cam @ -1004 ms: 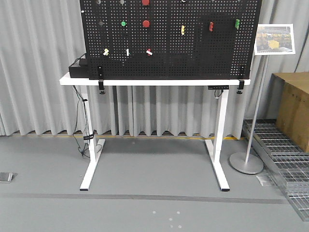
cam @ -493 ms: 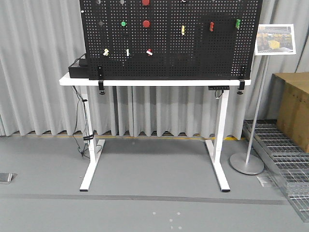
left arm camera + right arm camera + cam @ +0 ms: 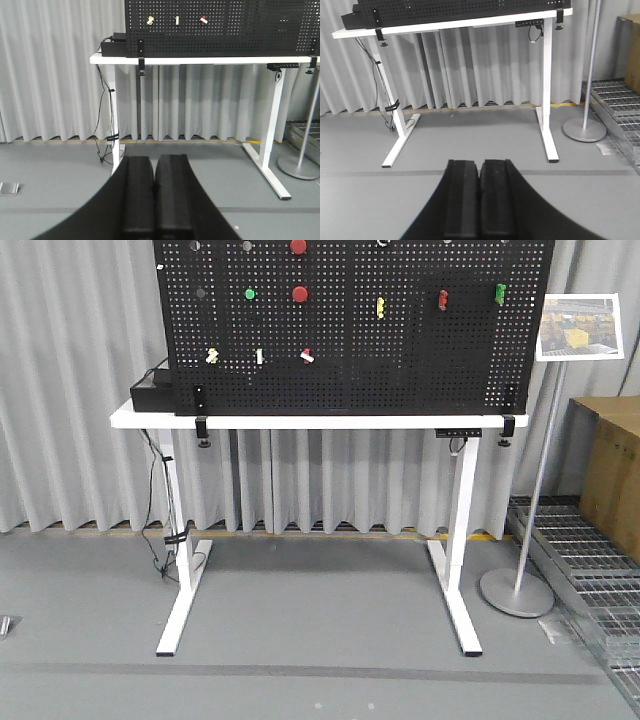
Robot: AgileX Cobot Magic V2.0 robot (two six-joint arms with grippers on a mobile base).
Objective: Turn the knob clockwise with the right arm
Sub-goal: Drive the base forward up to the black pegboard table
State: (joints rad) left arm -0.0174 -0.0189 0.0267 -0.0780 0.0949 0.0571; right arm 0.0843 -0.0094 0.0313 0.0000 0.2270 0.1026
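Note:
A black pegboard stands on a white table some way ahead. It carries small fixtures: two round red ones, a round green one, and yellow, white, red and green pieces. Which of them is the knob I cannot tell from this distance. In the left wrist view my left gripper is shut with nothing in it, low over the grey floor. My right gripper is likewise shut and empty in the right wrist view, well short of the table. Neither gripper shows in the front view.
A sign on a pole with a round base stands right of the table. Behind it are a cardboard box and metal floor grating. A black box sits on the table's left end, with cables hanging below. Grey curtains hang behind.
The table and pegboard look slightly larger and lower in the front view, so the view has moved closer to them.

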